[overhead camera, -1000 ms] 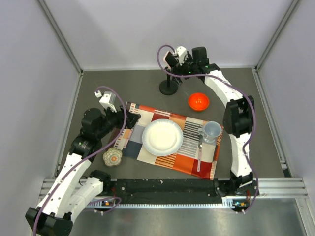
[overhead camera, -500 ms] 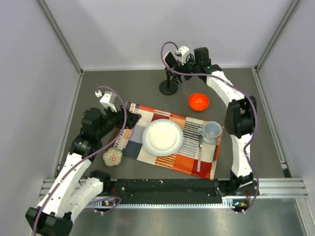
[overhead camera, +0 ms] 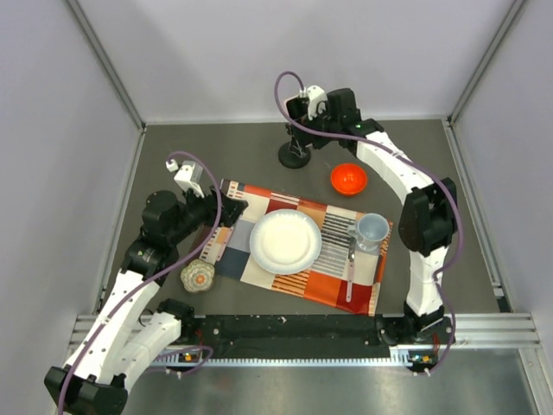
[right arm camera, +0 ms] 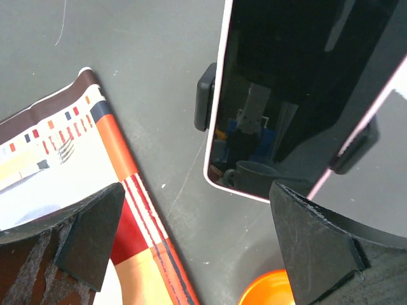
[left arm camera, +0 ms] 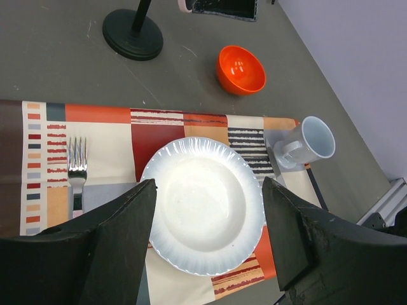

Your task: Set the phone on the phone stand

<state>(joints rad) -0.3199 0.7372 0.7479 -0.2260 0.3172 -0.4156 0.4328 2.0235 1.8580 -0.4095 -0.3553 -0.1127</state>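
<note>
Phone (right arm camera: 299, 89) sits high on the stand (overhead camera: 295, 156), seemingly caught between its two side clips. The right claw (right arm camera: 196, 185) hangs spread wide just off the screen, holding nothing. Best move now, I judge: draw straight back from the stand, with no sideways swing. The back wall is close behind the stand and an orange bowl (overhead camera: 348, 178) near its right, with open tabletop (overhead camera: 216, 156) to its left. The left claw (left arm camera: 208, 184), spread and empty, hovers well nearer than the stand.

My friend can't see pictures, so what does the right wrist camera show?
A phone with a black screen and pink edge sits in black clips over a grey table. The right hand's two dark fingers are spread wide at the bottom corners, with a striped placemat at left and an orange bowl peeking in below.
</note>
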